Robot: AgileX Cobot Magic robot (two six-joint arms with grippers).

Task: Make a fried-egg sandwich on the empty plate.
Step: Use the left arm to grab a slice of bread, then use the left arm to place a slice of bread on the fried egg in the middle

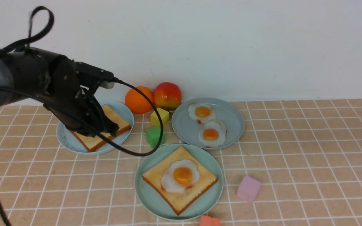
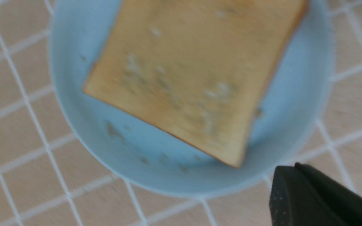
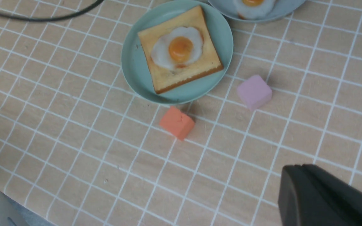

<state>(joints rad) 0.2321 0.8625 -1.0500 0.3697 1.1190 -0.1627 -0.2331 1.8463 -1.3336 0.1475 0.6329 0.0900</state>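
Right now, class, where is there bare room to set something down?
Bare: right of the pink block, and left of the green plate. Crowded: between the blue plate and grey plate.

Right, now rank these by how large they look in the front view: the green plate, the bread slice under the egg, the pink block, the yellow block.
1. Green plate
2. Bread slice
3. Pink block and yellow block: too close to rank, as the pink one looks nearer the camera.
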